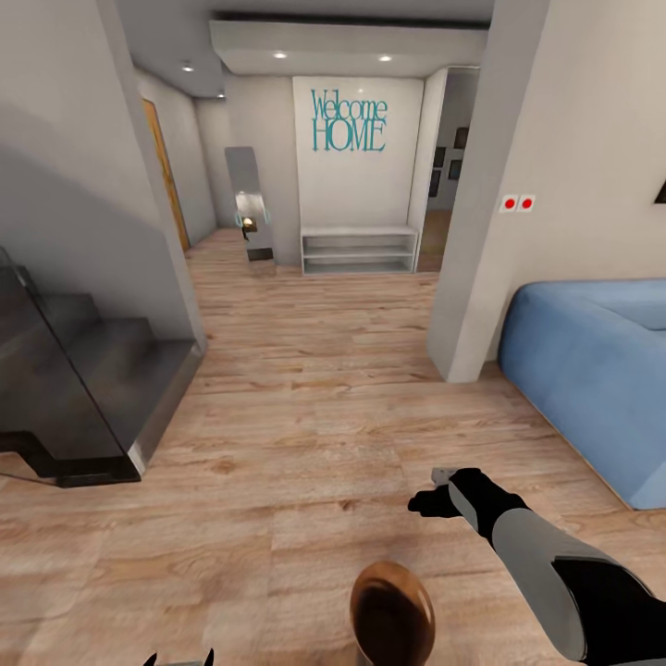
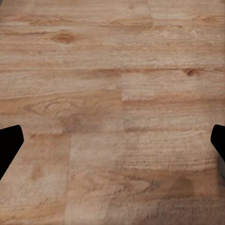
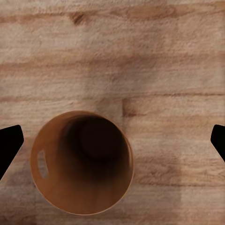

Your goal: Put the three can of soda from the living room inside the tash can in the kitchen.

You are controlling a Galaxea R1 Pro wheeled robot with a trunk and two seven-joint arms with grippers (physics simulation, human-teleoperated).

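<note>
The tash can (image 1: 392, 615) stands on the wood floor just in front of me, at the head view's bottom centre. Seen from above in the right wrist view, the tash can (image 3: 82, 161) shows a brown inner wall, a small handle slot and nothing inside. My right gripper (image 1: 430, 490) hangs open above the floor, a little beyond the bin and to its right, holding nothing. Its dark fingertips (image 3: 9, 145) sit wide apart. My left gripper (image 1: 176, 659) is open over bare planks, fingertips (image 2: 9, 143) spread. The cans of soda are out of view.
A blue sofa (image 1: 592, 379) fills the right side beside a grey wall corner (image 1: 472, 277). Dark stairs with a glass panel (image 1: 83, 388) stand at the left. A hallway leads ahead to a white shelf (image 1: 358, 250) under a "Welcome HOME" sign.
</note>
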